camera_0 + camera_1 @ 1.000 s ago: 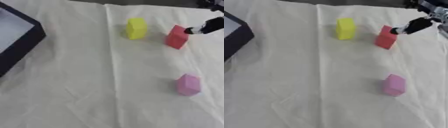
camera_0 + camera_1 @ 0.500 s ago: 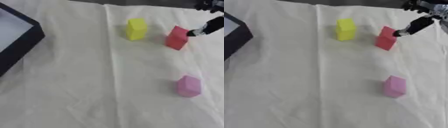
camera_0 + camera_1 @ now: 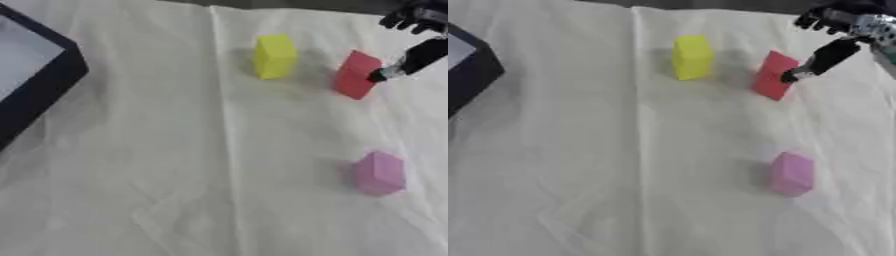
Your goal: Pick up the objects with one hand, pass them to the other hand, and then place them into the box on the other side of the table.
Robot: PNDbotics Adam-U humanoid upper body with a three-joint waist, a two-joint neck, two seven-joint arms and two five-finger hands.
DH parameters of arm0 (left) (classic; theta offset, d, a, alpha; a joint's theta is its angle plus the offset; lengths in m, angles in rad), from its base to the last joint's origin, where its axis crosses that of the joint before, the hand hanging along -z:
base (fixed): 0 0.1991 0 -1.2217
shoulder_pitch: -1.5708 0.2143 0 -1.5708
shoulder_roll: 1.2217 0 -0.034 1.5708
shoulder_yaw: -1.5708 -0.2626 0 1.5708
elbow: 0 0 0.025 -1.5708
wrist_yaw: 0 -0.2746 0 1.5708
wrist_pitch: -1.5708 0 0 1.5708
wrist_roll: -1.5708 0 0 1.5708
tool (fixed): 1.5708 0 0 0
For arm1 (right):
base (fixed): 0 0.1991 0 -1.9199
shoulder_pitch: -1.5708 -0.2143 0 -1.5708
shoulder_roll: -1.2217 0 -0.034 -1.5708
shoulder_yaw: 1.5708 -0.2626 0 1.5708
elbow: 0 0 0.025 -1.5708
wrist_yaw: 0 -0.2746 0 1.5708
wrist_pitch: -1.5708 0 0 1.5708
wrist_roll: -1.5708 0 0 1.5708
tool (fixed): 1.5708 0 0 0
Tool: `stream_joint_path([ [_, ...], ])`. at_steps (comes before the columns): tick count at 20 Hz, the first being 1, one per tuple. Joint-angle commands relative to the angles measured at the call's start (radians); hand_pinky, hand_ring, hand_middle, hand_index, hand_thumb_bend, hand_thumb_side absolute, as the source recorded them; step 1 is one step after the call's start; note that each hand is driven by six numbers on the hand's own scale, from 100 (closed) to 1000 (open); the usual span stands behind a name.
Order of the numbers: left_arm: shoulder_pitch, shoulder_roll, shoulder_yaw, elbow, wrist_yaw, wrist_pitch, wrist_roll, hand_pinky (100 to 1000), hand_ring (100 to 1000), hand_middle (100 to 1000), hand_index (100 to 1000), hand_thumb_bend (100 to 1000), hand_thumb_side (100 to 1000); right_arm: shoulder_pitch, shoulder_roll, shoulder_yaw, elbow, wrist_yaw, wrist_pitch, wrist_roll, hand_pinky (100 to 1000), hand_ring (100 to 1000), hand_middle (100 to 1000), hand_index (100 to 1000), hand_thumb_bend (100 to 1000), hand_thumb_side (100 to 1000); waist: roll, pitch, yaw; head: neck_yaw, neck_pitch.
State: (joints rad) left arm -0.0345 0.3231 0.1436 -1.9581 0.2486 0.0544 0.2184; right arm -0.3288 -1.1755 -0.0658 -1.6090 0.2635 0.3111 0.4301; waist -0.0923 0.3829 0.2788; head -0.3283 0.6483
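Note:
Three blocks stand on the white cloth: a yellow block [image 3: 275, 56] at the back, a red block [image 3: 357, 75] to its right, leaning a little, and a pink block [image 3: 379, 172] nearer the front right. My right hand [image 3: 831, 54] comes in from the upper right corner. One straight digit reaches down with its tip at the red block's right side, and the other fingers stay spread above, apart from the block. Nothing is held. The black box [image 3: 48, 82] with a pale inside lies at the left edge. My left hand does not show.
The white cloth [image 3: 175, 165] covers the whole table and is creased down the middle and near the front. A dark strip runs along the far edge behind the blocks.
The right hand's reaching digit has turned steeper, its tip staying at the red block's right side. More of the hand shows in the corner. The blocks have not moved.

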Motion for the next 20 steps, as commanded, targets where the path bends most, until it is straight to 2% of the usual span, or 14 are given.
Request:
stream_joint_path([
  [1, -0.005, 0.014, -0.002, -0.018, -0.005, -0.001, -0.007, 866, 718, 822, 753, 842, 387, -0.016, -0.028, -0.007, -0.002, 0.014, -0.001, 0.006, 907, 930, 871, 915, 677, 257, 0.005, -0.016, -0.001, -0.005, -0.011],
  [7, -0.007, 0.015, -0.004, -0.019, -0.005, -0.001, -0.01, 867, 719, 822, 754, 839, 388, -0.018, -0.024, 0.0, 0.001, 0.026, -0.004, 0.026, 908, 931, 880, 915, 677, 259, 0.001, -0.012, 0.005, -0.01, -0.014],
  [20, -0.021, 0.017, -0.008, -0.025, -0.012, 0.001, -0.017, 868, 720, 823, 754, 834, 389, -0.034, 0.007, 0.001, 0.061, 0.066, -0.009, 0.061, 910, 931, 896, 918, 674, 263, -0.021, 0.018, 0.041, -0.021, -0.028],
])
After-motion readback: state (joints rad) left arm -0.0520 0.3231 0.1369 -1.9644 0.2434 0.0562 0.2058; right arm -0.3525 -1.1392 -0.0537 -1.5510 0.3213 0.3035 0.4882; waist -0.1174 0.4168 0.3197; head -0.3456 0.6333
